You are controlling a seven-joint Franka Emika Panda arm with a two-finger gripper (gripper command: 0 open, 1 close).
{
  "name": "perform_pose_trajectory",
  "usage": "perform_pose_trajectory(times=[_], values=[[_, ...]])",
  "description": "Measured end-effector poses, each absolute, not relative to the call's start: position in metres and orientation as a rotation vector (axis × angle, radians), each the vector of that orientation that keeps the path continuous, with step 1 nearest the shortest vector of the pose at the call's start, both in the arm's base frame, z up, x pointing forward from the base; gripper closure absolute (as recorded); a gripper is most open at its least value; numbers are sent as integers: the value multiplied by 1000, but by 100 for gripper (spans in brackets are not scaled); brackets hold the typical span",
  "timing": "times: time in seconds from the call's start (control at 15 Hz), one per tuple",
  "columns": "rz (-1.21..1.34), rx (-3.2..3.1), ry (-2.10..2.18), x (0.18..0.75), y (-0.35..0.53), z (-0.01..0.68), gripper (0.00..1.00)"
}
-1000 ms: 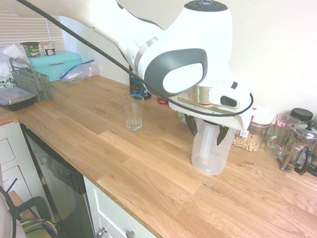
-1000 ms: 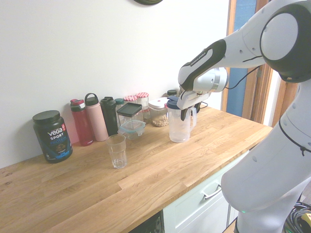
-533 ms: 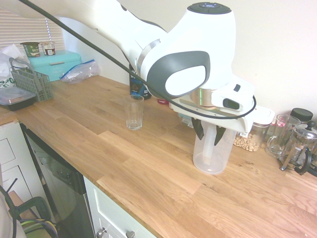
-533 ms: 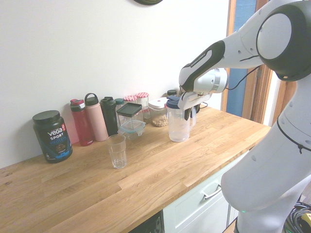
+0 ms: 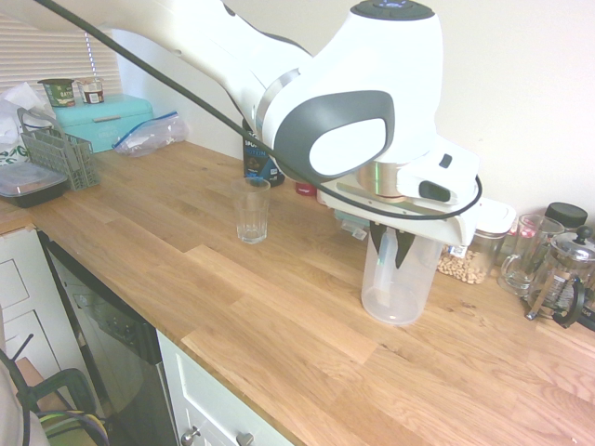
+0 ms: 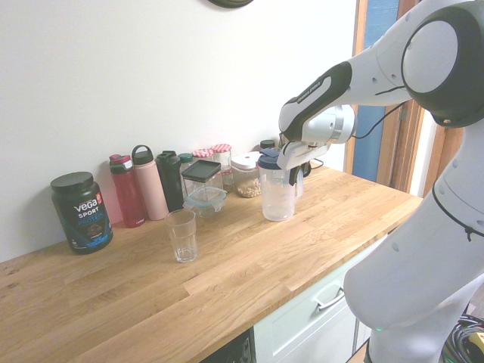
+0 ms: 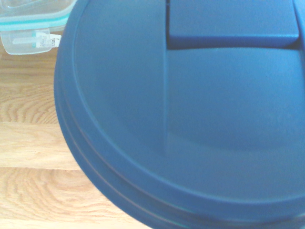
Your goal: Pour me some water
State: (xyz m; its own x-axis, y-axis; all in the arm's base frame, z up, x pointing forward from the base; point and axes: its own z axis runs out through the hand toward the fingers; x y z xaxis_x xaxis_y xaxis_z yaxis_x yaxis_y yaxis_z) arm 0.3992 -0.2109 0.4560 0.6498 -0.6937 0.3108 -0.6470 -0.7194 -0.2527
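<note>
A long wooden counter [image 6: 227,280] is seen in both exterior views, running along a white wall. The white arm [image 6: 363,72] is bent over it; in the first exterior view its bulk hides most of the wall behind, while the second exterior view shows it whole from the other side.

The gripper [image 5: 390,249] is pointed steeply down at the handle side of a clear jug [image 5: 398,279], which stands upright on the counter. The fingers are drawn together on the jug's handle, as seen in the first exterior view; in the second exterior view the handle is hidden behind the jug [image 6: 277,193] and gripper [image 6: 293,175]. The jug's blue lid [image 7: 190,119] fills the wrist view, with a raised flap at one edge; from the first exterior view the lid is hidden by the hand.

An empty glass [image 6: 182,235] stands upright on the counter, well apart from the jug, and is also seen in the first exterior view [image 5: 251,210].

Along the wall, the second exterior view shows a dark tub [image 6: 82,211], a red bottle [image 6: 127,190], a pink bottle [image 6: 150,183], a black bottle [image 6: 170,180] and jars [image 6: 246,175]. A corner of a clear box [image 7: 33,21] with a teal seal appears in the wrist view beside the lid.

Only the first exterior view shows a French press [image 5: 562,274], a teal box [image 5: 102,119], a crate [image 5: 60,153] and a zip bag [image 5: 153,133].
</note>
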Motion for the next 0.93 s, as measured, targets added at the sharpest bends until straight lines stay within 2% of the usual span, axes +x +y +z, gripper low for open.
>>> perform_pose_trajectory(times=[0.27, 0.53, 0.93], values=[[-614, -2738, 1121, 399, -215, 472, 100], [-634, -2749, 1047, 400, -220, 531, 100], [-422, -2889, 582, 392, -174, 596, 100]])
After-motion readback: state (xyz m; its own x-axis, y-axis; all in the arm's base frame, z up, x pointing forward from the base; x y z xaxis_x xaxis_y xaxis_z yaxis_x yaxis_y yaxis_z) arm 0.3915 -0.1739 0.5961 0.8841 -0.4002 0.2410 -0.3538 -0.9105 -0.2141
